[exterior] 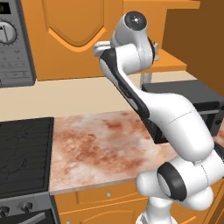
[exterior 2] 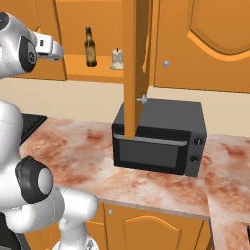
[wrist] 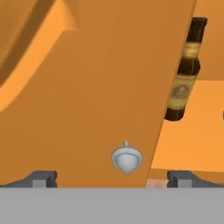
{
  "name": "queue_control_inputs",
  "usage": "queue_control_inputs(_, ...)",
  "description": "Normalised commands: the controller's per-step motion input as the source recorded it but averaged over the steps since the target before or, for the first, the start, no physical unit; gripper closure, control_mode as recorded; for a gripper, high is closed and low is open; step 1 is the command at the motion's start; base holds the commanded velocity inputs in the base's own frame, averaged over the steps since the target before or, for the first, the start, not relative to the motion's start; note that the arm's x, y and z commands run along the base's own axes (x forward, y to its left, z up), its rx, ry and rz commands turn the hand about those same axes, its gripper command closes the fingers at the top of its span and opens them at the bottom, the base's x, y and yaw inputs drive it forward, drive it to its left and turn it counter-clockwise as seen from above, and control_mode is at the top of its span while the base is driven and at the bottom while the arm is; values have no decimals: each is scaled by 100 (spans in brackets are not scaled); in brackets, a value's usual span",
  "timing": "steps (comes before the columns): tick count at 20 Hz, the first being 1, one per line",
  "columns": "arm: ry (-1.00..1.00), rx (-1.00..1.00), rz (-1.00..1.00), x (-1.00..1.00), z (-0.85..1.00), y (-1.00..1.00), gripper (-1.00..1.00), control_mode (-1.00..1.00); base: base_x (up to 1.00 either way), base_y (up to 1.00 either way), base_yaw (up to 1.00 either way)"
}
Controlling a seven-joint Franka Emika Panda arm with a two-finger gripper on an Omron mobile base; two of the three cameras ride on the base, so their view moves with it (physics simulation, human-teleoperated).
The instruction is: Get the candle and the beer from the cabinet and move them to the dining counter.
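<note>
The cabinet (exterior 2: 97,71) stands open, its door (exterior 2: 134,68) swung out edge-on toward me. On its shelf the brown beer (exterior 2: 90,47) stands upright, with the cream candle (exterior 2: 116,59) just to its right. My gripper (exterior 2: 56,50) hovers left of the opening at shelf height, apart from both. In the hand view my gripper (wrist: 113,179) is open and empty, facing the open door panel with a silver knob (wrist: 127,159). The beer (wrist: 183,74) shows past that panel's right edge. The dining counter is out of view.
A black microwave (exterior 2: 158,136) sits on the marbled worktop (exterior 2: 73,146), under the open door. A dark stove (exterior: 24,153) lies at the left, with a grey appliance panel (exterior: 13,43) above it. Orange drawer fronts (exterior: 100,199) run below the worktop.
</note>
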Motion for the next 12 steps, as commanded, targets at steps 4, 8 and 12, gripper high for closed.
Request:
queue_control_inputs(4,0,0,0,15,-2,0,-100,-100,0,0,0)
queue_control_inputs(8,0,0,0,14,-10,0,-100,-100,0,0,0)
queue_control_inputs(12,0,0,0,12,-15,4,-100,-100,0,0,0)
